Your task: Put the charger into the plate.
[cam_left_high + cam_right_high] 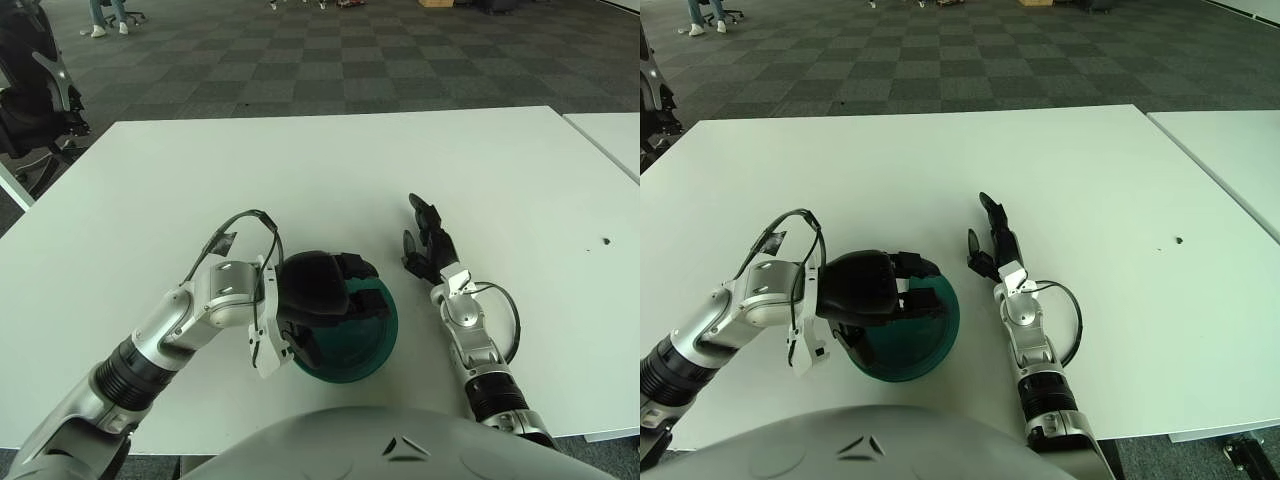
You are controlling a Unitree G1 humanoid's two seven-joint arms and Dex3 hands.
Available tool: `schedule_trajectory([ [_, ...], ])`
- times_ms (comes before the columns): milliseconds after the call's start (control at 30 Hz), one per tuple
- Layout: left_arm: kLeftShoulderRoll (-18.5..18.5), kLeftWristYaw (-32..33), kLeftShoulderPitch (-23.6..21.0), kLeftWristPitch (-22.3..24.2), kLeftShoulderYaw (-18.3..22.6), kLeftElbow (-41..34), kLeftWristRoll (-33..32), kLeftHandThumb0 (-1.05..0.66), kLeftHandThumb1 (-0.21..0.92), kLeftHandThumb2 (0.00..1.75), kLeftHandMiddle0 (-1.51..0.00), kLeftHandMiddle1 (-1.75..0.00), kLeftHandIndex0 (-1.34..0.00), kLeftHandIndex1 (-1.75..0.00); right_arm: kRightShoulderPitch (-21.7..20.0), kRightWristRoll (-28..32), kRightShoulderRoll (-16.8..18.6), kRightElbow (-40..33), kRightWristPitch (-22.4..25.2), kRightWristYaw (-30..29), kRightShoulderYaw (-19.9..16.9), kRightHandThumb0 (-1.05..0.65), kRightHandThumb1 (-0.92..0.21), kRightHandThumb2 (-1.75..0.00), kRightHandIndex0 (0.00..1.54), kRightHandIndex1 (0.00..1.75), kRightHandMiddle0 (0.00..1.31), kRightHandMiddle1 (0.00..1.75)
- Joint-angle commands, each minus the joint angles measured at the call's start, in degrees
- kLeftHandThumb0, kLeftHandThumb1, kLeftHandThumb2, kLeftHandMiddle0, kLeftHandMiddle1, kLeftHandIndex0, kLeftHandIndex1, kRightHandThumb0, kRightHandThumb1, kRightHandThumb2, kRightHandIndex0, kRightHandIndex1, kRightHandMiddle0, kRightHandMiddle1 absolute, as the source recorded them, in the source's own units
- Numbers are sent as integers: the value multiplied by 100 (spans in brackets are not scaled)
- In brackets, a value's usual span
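Teal and shallow, the plate (385, 335) sat directly beneath the left robot hand (318, 300), whose dark fingers (355, 268) curled down over its bowl. The charger could not be made out; it was presumably hidden under that hand, and whether the hand gripped it or had let go could not be told. To finish well, the hand should loosen low over the plate's middle and lift straight up, so nothing gets dragged over the rim. The forearm came in from the left, wrist bent inward. To its right, the right robot hand (990, 240) showed above the white tabletop (300, 170), fingers extended and holding nothing.
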Motion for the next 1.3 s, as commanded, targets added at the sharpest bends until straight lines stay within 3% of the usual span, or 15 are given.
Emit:
schedule_trajectory([
  [0,82,34,-108,-70,85,54,-40,-105,92,77,-6,0,0,-23,651,-48,22,490,862,47,58,-91,-92,-87,6,1,0,28],
  [400,116,195,-49,-219,327,63,-56,-105,92,83,0,0,0,-5,642,20,4,540,715,127,63,-89,-92,-88,7,1,0,31],
  [800,-439,546,516,793,877,-201,-640,-105,92,66,0,0,0,0,608,95,-42,703,451,340,65,-91,-92,-86,4,0,0,28],
  [1067,-540,823,676,900,1019,-282,-657,-105,92,60,0,0,0,0,611,67,-48,777,263,371,87,-91,-92,-86,0,0,0,20],
  [1267,-554,1015,769,977,1397,-417,-847,-105,92,54,0,0,0,0,610,100,-36,884,73,434,78,-92,-92,-86,0,0,0,15],
])
